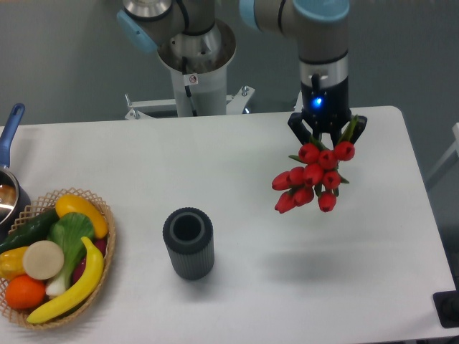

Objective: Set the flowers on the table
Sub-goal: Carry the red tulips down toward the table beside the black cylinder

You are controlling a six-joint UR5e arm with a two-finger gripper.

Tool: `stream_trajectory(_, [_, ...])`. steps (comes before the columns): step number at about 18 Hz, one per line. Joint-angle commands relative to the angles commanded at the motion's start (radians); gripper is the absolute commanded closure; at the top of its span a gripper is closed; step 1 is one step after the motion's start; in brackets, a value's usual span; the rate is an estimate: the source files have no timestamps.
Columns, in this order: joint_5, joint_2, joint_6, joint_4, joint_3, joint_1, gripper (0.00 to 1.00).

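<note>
Currently, the claw (327, 136) pinches the flowers (313, 177) by their stems, apparently, in the upper right of the frame. The blooms hang below it, pointing lower left, above the desk (272, 287).

Stems of the flowers (313, 175) are hidden behind the blooms and the gripper (327, 135); the fingertips cannot be made out. A pot (8, 183) at the table's (237, 172) left edge and a dark object (447, 309) near its front right corner are cut off.
</note>
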Motion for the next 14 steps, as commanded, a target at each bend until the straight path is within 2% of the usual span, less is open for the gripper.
stream_trajectory(5, [0.107,-0.078,-0.003,0.003,-0.006,-0.061,0.64])
stream_trajectory(9, [0.117,-0.120,0.000,0.000,-0.006,-0.068,0.64])
stream_trajectory(14, [0.210,-0.195,0.002,0.000,-0.006,-0.103,0.64])
